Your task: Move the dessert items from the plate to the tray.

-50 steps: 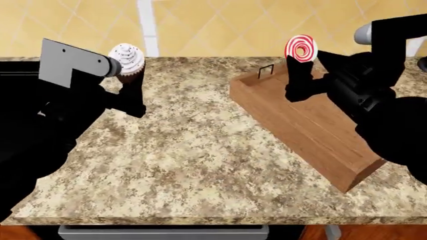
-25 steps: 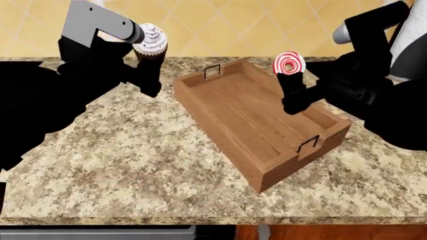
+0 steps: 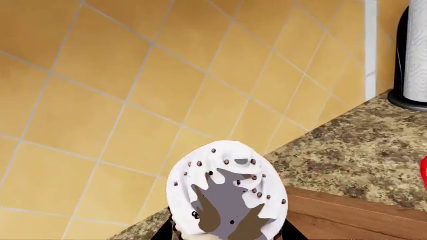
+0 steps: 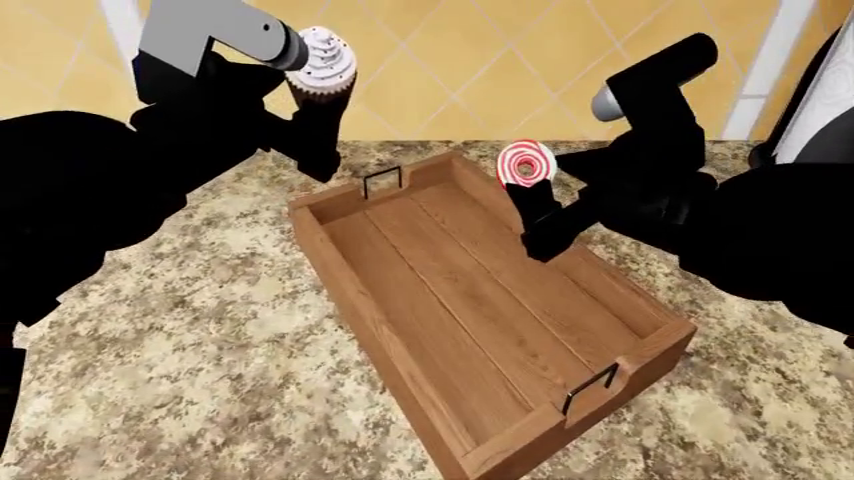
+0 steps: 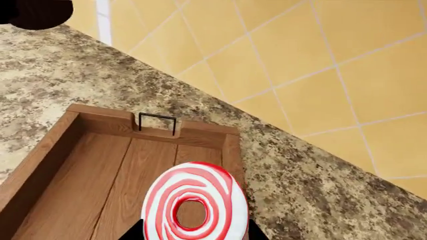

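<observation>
Two items aloft: L gripper (image 4: 316,95) clamps cupcake (image 4: 323,62); R gripper (image 4: 530,200) clamps donut (image 4: 525,165) above tray (image 4: 454,310).

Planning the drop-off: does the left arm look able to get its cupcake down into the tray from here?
Probably yes. The left gripper holds the cupcake just beyond the tray, whose floor is bare; the donut hangs over its opposite side.
</observation>
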You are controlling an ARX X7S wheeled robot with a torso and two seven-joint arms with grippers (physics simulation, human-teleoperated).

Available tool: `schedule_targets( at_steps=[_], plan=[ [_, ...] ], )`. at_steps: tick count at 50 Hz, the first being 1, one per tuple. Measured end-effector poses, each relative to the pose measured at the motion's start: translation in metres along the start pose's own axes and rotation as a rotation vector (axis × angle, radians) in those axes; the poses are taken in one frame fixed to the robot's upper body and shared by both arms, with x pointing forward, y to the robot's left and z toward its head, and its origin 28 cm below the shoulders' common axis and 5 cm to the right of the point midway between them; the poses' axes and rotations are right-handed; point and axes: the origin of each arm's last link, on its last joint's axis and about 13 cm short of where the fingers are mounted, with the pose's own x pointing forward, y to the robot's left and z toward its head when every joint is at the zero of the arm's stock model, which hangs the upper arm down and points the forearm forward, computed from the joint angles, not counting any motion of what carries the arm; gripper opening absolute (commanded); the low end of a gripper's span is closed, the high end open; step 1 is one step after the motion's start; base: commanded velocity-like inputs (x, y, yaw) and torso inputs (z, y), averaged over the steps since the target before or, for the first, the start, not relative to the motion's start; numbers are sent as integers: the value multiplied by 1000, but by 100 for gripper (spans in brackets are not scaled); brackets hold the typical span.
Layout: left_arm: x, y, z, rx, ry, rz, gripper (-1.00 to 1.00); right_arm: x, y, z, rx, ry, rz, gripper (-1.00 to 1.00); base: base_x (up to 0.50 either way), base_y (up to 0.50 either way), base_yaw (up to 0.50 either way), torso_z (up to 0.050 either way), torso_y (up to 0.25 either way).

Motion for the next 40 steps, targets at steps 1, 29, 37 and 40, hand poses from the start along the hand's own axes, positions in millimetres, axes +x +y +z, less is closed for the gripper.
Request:
schedule_targets(
  at_steps=[1,29,37,40],
  plan=[
    [0,0,0,0,0,0,-100,0,1,0,0,3,6,-100,0,0,0,0,0],
    [-3,-2,-4,-1,-6,-1,-100,22,13,-30,-36,277,190,-100,0,0,0,1,0],
    [-3,-2,-4,3,-6,-3,-100,30,15,-41,-41,341,201,100,0,0,0,0,0],
    [-4,-3,-4,4,-5,-4,-100,30,15,-41,-39,342,200,100,0,0,0,0,3]
  ],
)
